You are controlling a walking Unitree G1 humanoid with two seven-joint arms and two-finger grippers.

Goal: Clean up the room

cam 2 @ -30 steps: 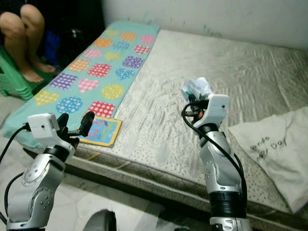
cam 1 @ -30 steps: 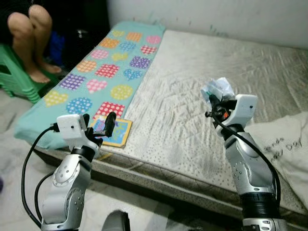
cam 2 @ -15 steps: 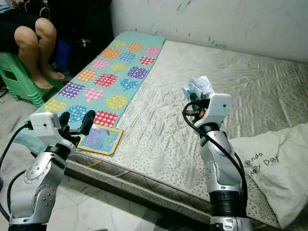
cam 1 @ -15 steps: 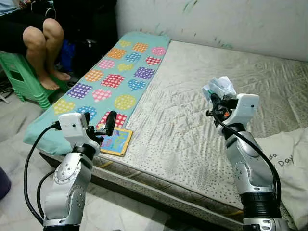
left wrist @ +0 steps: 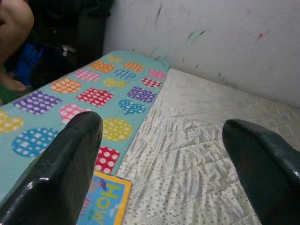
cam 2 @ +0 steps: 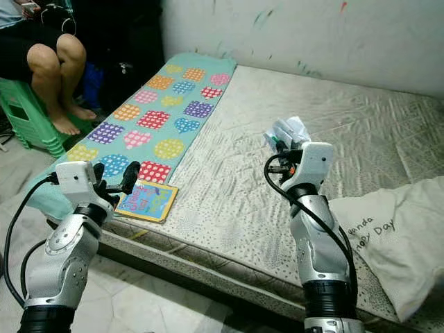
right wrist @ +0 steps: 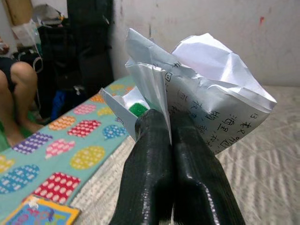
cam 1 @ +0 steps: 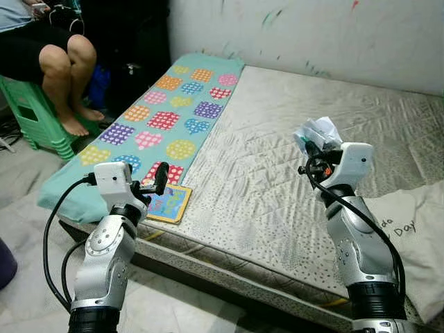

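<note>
Nearest, on the robot's left: left gripper (left wrist: pixel 161 133), fingers spread wide apart, holding nothing, poised above the near corner of the bed. Just beyond its fingertips, lying flat: a colourful children's book (cam 1: pixel 166 202), partly on the bare grey mattress (cam 1: pixel 263 187) and touching the end of a teal mat (cam 1: pixel 166 118) printed with dotted hearts and squares.

On the robot's right, raised to about the same height: right gripper (right wrist: pixel 171 122), fingers pressed together on a crumpled paper (right wrist: pixel 206 79) with handwriting on it, held up in the air well clear of the mattress. Inside the folds, a spot of green, possibly a wrapper; too small to tell.

Further right, at the bed's edge: a white pillow (cam 1: pixel 409 229) with printed lettering. Beyond the mat, at far left: a person's bare knees (cam 1: pixel 62 62), seated on a green plastic stool (cam 1: pixel 31 118). Farthest back: a scuffed pale wall (cam 1: pixel 312 28).

Compared with a second ago: whole picture shifted, showing more wall and more of the stool, so a camera move, probably from straightening up or stepping back. Book, mat and pillow unmoved on the bed. Both arms in the same pose as before, paper still clamped.

For the task, by judgement: paper already collected and ready for carrying to a bin; book still to be tidied, with the free left gripper well placed for it.
</note>
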